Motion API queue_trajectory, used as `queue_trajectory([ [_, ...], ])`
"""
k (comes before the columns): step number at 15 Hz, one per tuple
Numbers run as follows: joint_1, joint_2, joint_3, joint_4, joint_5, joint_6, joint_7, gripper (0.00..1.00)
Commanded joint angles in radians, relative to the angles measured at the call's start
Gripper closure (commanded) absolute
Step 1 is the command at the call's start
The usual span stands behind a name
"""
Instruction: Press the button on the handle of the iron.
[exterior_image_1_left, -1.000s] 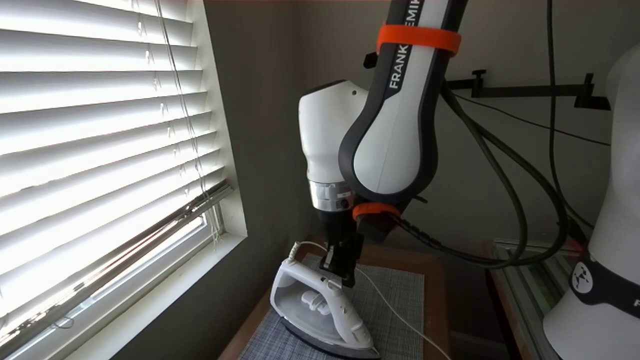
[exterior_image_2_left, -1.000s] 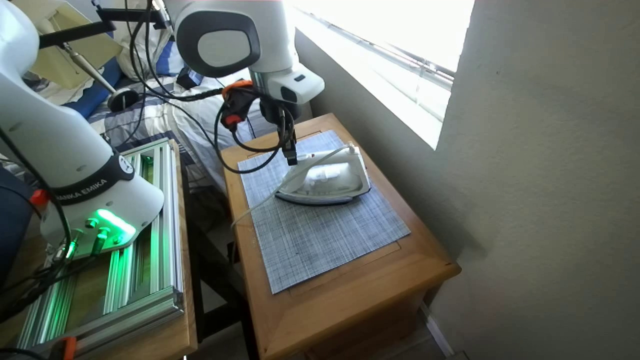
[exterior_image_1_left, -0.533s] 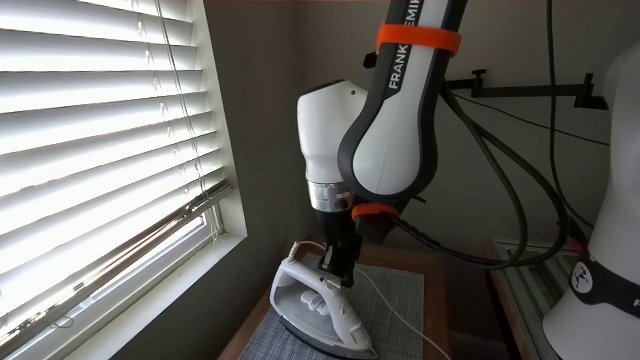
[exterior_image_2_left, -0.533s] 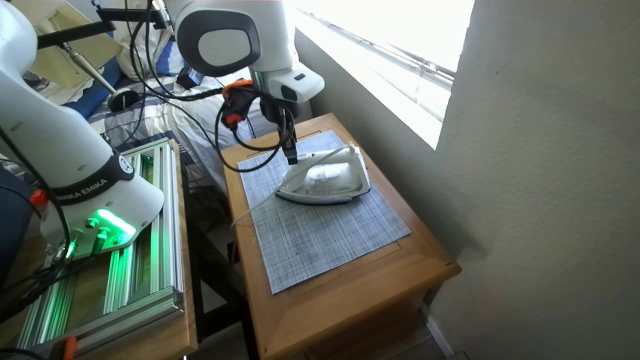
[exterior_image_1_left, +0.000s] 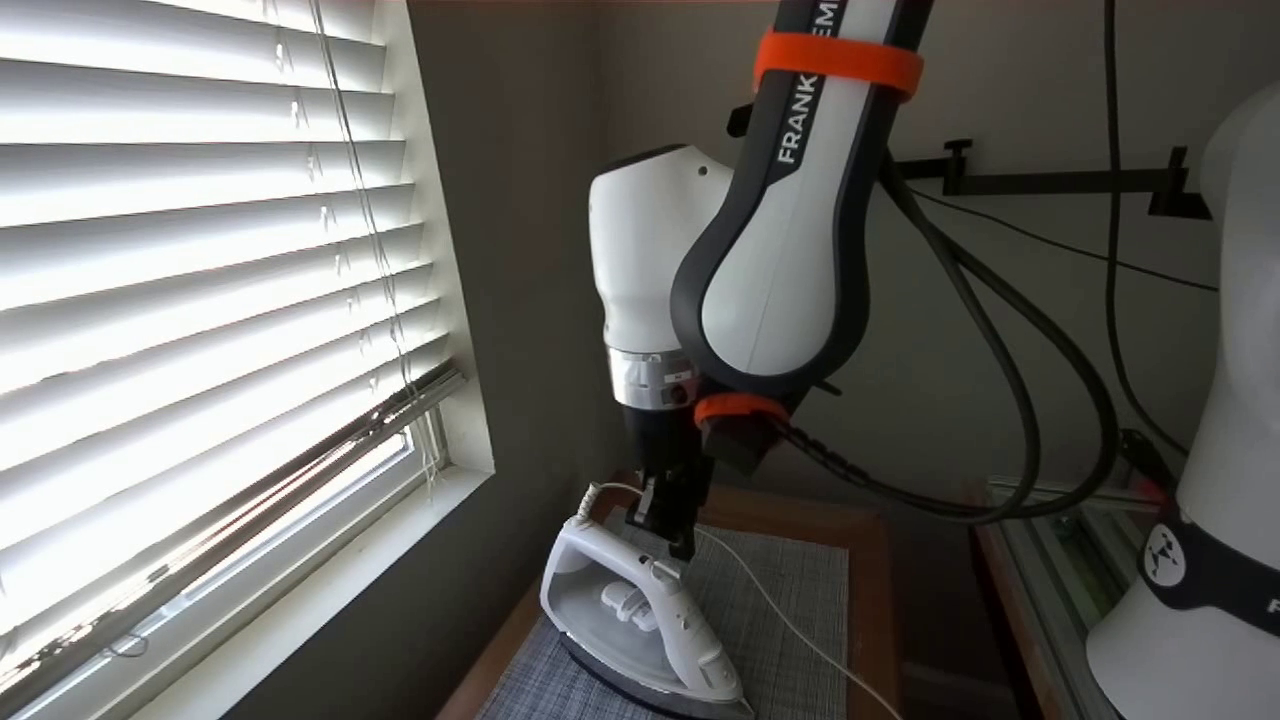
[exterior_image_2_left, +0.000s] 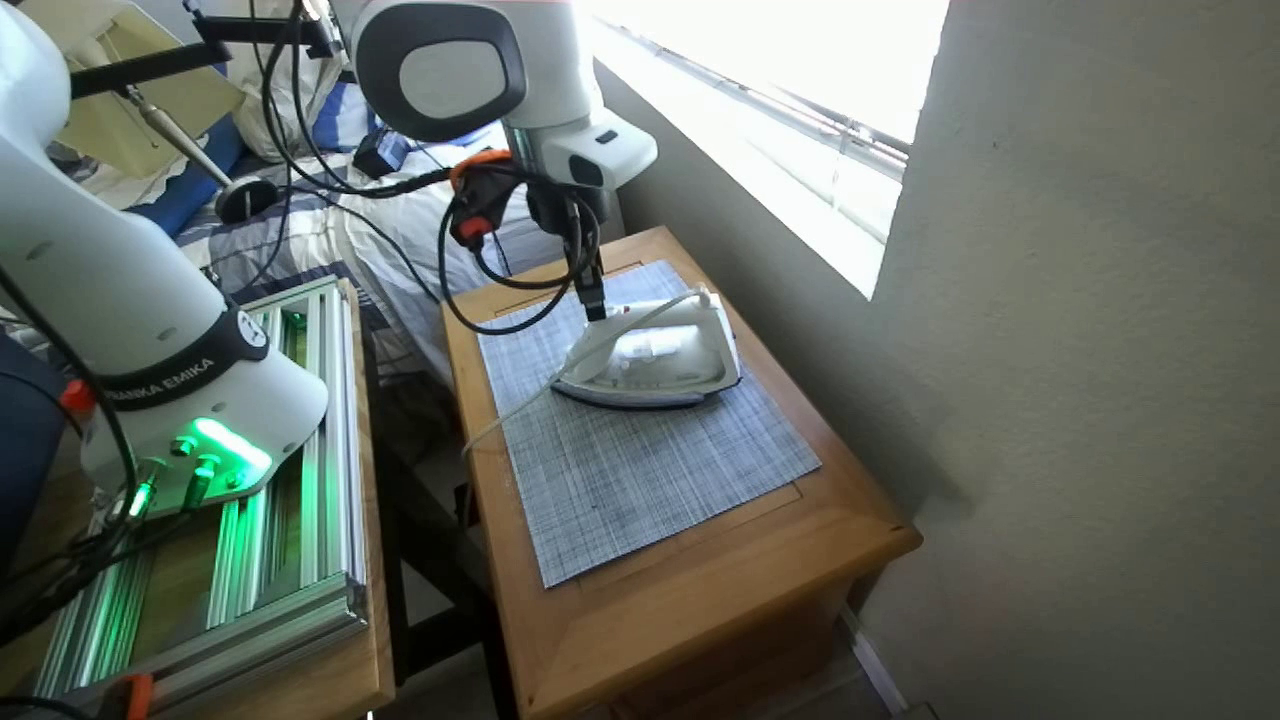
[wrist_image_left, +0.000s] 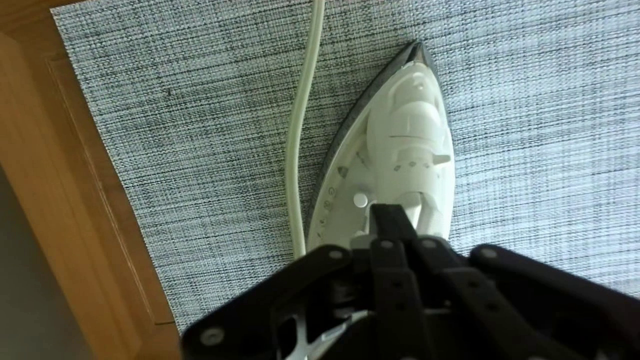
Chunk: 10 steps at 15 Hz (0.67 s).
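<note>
The white iron (exterior_image_1_left: 690, 640) lies flat on its soleplate on a grey woven mat; it also shows in an exterior view (exterior_image_2_left: 665, 360) and in the wrist view (wrist_image_left: 412, 135). Small raised buttons (exterior_image_1_left: 662, 571) show on top of its handle near the front. My gripper (exterior_image_1_left: 683, 550) points down just over that part of the handle, also in an exterior view (exterior_image_2_left: 596, 314). Its fingers are together with nothing between them in the wrist view (wrist_image_left: 393, 220). The fingers hide part of the handle there. I cannot tell whether the tips touch it.
The iron's cord (wrist_image_left: 295, 150) runs beside it across the mat (exterior_image_2_left: 650, 500). The mat lies on a wooden table (exterior_image_2_left: 720, 590) against a grey wall. A window with blinds (exterior_image_1_left: 200, 250) is beside it. The arm's base frame (exterior_image_2_left: 340, 480) and a bed stand nearby.
My gripper has risen slightly and shifted a little, leftward in an exterior view and rightward in the opposite one. The iron has not moved. The fingers look shut throughout.
</note>
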<state>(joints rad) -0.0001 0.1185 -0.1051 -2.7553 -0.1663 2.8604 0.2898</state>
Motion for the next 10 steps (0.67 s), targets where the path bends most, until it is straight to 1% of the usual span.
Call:
queue_trajectory([
  [1,0.004,-0.018,0.011,0.001,0.033,-0.027,-0.018,1.0],
  [7,-0.004,-0.011,0.043,0.001,0.112,-0.048,-0.057,1.0],
  [10,0.0,-0.006,0.028,0.001,0.086,-0.042,-0.034,1.0],
])
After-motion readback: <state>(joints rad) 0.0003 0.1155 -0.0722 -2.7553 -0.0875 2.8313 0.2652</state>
